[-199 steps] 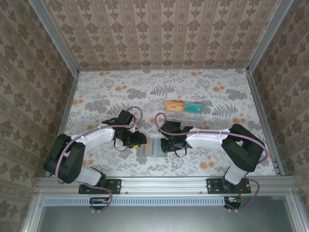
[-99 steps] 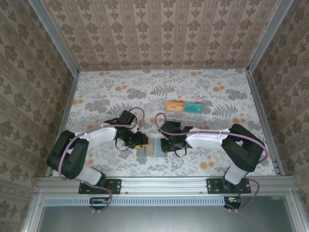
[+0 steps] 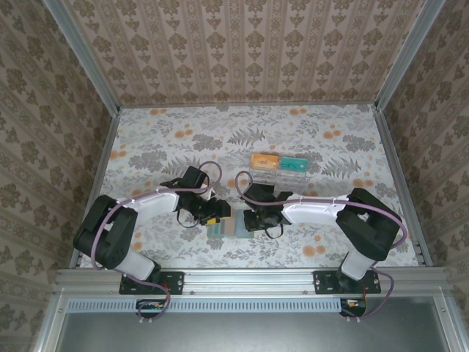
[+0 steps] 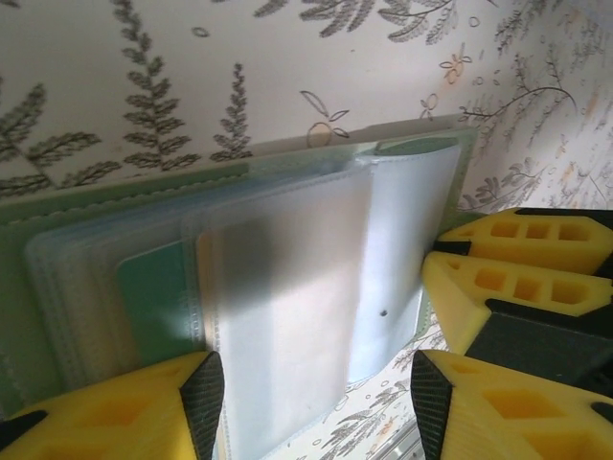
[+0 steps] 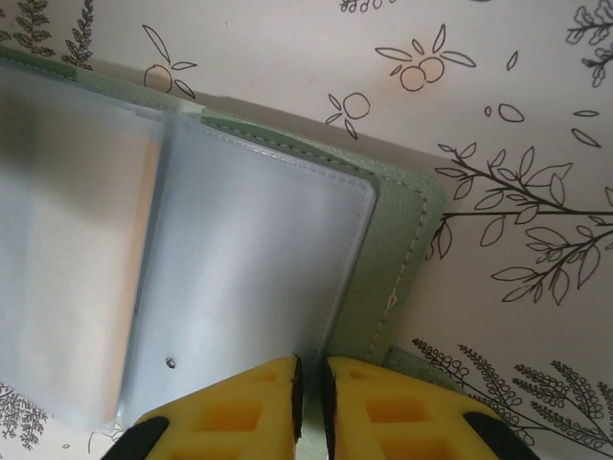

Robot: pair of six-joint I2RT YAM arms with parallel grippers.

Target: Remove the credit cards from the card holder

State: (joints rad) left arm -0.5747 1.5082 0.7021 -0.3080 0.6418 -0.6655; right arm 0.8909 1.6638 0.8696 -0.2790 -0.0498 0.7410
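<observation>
The left jaws have just spread wide and shifted onto the flat grey-green bifold card holder (image 4: 96, 196), straddling its clear plastic sleeves and grasping nothing. The right jaws stay clenched on its opposite edge, pinning it open on the floral-patterned surface (image 3: 308, 132). The thin teal-green credit card (image 4: 158, 287) is still sleeved, so extraction is probably next.

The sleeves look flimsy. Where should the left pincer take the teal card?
Likely the teal card strip showing beside the frosted page, from the side of the left pincer: it lies flat in the card holder, so only an edge pinch fits.
</observation>
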